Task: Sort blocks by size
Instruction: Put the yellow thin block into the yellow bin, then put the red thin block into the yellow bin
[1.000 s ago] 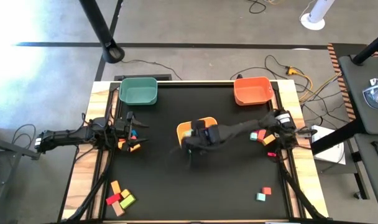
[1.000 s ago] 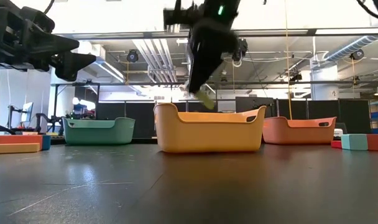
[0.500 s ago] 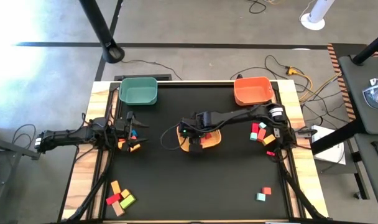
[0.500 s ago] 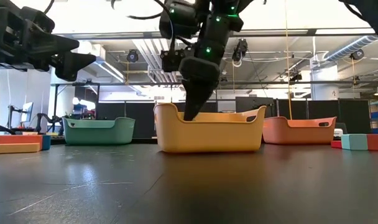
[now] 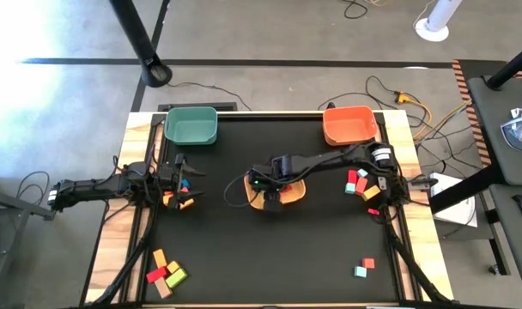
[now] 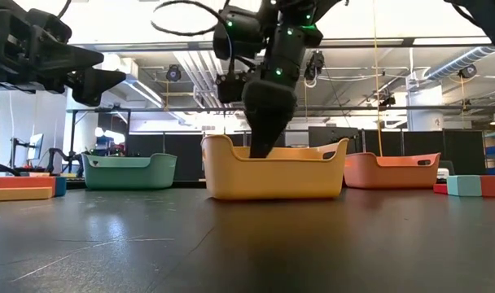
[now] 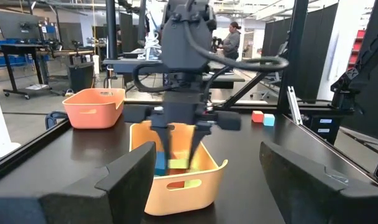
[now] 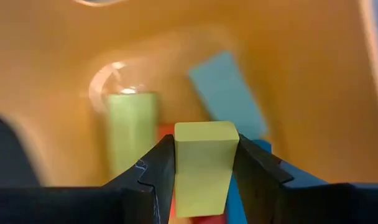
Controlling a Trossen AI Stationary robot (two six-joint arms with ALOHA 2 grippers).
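Observation:
My right gripper (image 5: 274,193) reaches down into the yellow bin (image 5: 299,192) at the table's centre, shut on a yellow-green block (image 8: 204,155). On the bin's floor below it lie a green block (image 8: 132,134), a blue block (image 8: 229,93) and a red one (image 8: 166,131). My left gripper (image 7: 217,186) waits open at the table's left edge (image 5: 185,183), with a few small blocks (image 5: 180,202) beside it. More blocks lie at the near left (image 5: 165,273), the right edge (image 5: 362,184) and the near right (image 5: 364,268). My right gripper pinches the yellow-green block by two opposite sides (image 8: 179,163) between its two fingers (image 8: 156,171). The fingers come from above, pointing down into the yellow bin. The block sits inside the bin over the other blocks; whether it touches them I cannot tell.
A green bin (image 5: 191,125) stands at the far left of the black mat and an orange bin (image 5: 349,124) at the far right. The right arm stretches from the table's right edge to the centre. A person (image 7: 229,41) stands in the room behind.
My right gripper has gone down with the yellow-green block, from above the yellow bin's rim into the bin, and has tipped more upright. The block has stayed in its hold. The bin has kept its place.

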